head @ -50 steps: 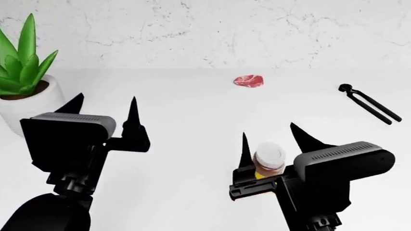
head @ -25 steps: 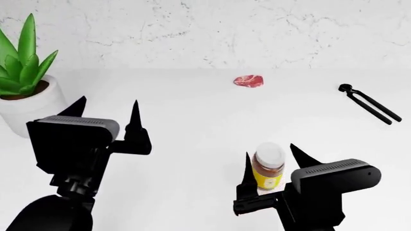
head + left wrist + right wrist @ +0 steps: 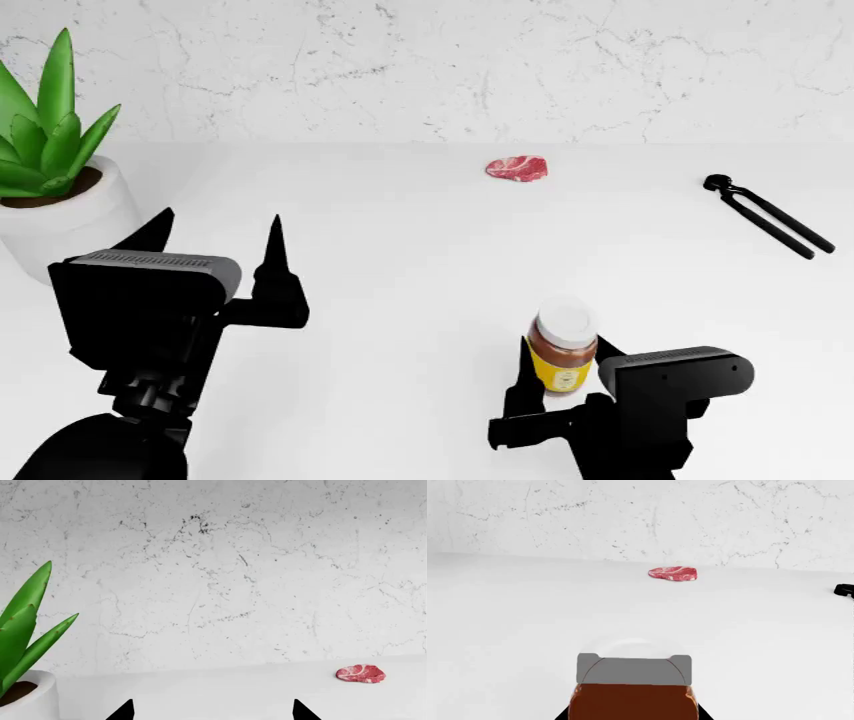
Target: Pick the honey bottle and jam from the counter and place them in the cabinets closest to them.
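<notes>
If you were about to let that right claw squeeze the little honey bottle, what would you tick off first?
1. Honey bottle upright on the counter: ok.
2. Bottle between the right gripper fingers: ok, one finger shows on each side.
3. Fingers low enough on the body: cannot tell, the bottle hides the tips.
4. Right gripper open: not ok; already closed on the bottle.
5. Left gripper open, holding nothing, apart from the potted plant: ok.
6. Jam in view: not ok; only raw meat and pincers.
</notes>
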{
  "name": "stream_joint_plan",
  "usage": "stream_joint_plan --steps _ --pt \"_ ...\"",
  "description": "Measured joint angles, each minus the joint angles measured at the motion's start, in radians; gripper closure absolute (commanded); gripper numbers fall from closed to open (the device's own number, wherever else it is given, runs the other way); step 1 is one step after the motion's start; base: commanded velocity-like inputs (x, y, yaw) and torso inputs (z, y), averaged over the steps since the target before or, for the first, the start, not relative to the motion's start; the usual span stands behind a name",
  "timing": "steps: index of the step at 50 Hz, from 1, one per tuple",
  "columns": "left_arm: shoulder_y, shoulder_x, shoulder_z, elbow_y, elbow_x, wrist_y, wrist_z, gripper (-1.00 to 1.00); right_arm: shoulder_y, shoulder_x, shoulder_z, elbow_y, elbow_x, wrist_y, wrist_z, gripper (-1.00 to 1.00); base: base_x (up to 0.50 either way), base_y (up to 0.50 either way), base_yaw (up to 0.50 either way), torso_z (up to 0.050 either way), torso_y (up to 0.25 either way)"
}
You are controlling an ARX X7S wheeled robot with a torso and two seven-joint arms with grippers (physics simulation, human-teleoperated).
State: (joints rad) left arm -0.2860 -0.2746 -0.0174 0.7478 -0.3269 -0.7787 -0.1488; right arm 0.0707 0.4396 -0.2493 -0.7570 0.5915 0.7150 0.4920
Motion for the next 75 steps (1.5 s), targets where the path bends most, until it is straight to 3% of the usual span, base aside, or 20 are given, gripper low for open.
stream_joint_plan --steps 7,15,23,30,38,46,55,75 --pt "0.009 0.001 -0.002 -0.008 -0.003 0.017 0.000 -1.00 0.016 -0.001 0.019 -0.014 0.041 0.030 0.027 1.00 0.00 0.00 0.00 0.000 0.000" --pt "0.021 0.002 0.003 -0.022 -0.002 0.040 0.002 -1.00 0.168 -0.010 0.071 -0.111 0.211 0.216 0.148 1.00 0.00 0.00 0.00 0.000 0.000" --pt "0.026 -0.004 -0.002 -0.017 -0.008 0.040 0.000 -1.00 0.494 -0.033 0.131 -0.139 0.577 0.435 0.398 1.00 0.00 0.00 0.00 0.000 0.000" --pt "0.019 -0.008 -0.006 -0.003 -0.017 0.029 -0.005 -1.00 0.842 -0.041 0.087 -0.070 0.908 0.524 0.620 1.00 0.00 0.00 0.00 0.000 0.000" --pt "0.007 -0.013 -0.009 0.018 -0.028 0.006 -0.014 -1.00 1.207 -0.063 0.010 0.049 1.138 0.584 0.728 1.00 0.00 0.00 0.00 0.000 0.000" --pt "-0.001 -0.018 -0.012 0.032 -0.038 -0.009 -0.020 -1.00 1.457 -0.097 -0.020 0.167 1.131 0.646 0.657 1.00 0.00 0.00 0.00 0.000 0.000" --pt "-0.013 -0.022 -0.007 0.036 -0.045 -0.018 -0.024 -1.00 1.638 -0.112 -0.072 0.280 0.949 0.647 0.450 1.00 0.00 0.00 0.00 0.000 0.002" --pt "-0.007 -0.033 -0.008 0.049 -0.055 -0.019 -0.032 -1.00 1.877 -0.123 -0.256 0.621 0.500 0.399 0.000 1.00 0.00 0.00 0.00 0.000 0.000"
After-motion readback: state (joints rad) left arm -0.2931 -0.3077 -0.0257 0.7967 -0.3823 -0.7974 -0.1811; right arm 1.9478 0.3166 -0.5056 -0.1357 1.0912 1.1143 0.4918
